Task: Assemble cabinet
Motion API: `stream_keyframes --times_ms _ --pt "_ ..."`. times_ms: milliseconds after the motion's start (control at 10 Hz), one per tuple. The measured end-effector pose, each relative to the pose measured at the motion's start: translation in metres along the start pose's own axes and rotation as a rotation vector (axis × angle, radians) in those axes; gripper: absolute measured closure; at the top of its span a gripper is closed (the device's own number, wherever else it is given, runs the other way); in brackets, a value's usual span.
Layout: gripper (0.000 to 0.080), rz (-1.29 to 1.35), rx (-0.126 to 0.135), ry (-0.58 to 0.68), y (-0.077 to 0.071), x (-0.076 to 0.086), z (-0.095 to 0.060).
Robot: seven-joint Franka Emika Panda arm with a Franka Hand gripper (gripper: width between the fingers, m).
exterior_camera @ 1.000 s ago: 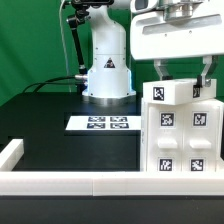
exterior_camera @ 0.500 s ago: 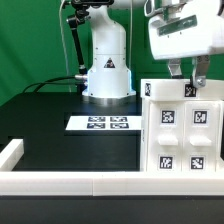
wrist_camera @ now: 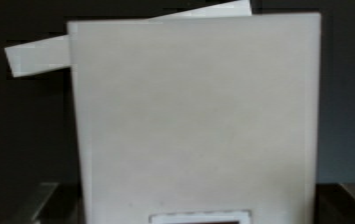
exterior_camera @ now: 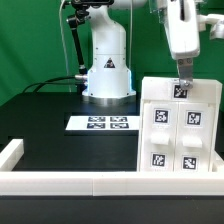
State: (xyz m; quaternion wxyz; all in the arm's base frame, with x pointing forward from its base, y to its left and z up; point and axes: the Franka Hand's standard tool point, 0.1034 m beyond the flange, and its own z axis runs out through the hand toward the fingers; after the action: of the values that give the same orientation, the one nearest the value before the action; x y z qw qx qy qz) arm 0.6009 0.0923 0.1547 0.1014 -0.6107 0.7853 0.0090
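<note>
The cabinet (exterior_camera: pixel 178 125) is a large white box with several black-and-white tags on its front. It stands on the black table at the exterior view's right, leaning slightly. My gripper (exterior_camera: pixel 182 80) comes down from above, seen edge-on, and is shut on the cabinet's top part. In the wrist view the cabinet (wrist_camera: pixel 192 110) fills the picture as a plain white face. It sits between my two dark fingers (wrist_camera: pixel 28 202), with my gripper (wrist_camera: pixel 188 204) closed around it. No separate drawer boxes show.
The marker board (exterior_camera: pixel 103 123) lies flat on the table in front of the white robot base (exterior_camera: pixel 107 70). A low white border rail (exterior_camera: pixel 70 181) runs along the front edge and turns up at the left (exterior_camera: pixel 10 152). A green wall is behind.
My wrist has turned less than a quarter turn, from facing the camera more broadside to edge-on. The cabinet's top part has turned with it and now sits flush.
</note>
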Motion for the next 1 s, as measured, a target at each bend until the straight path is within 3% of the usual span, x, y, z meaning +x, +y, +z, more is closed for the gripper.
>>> stream_keyframes --times_ms 400,500,600,800,1000 --pt "0.0239 0.127 -0.008 -0.038 0.001 -0.003 0.0" --pt "0.006 0.103 -0.009 -0.041 0.002 -0.005 0.001" --pt "0.0016 0.093 -0.009 -0.042 0.002 -0.006 0.001" --pt "0.0003 0.046 -0.007 -0.057 0.005 -0.009 -0.005" --pt "0.0002 0.038 0.006 -0.078 0.008 -0.016 -0.023"
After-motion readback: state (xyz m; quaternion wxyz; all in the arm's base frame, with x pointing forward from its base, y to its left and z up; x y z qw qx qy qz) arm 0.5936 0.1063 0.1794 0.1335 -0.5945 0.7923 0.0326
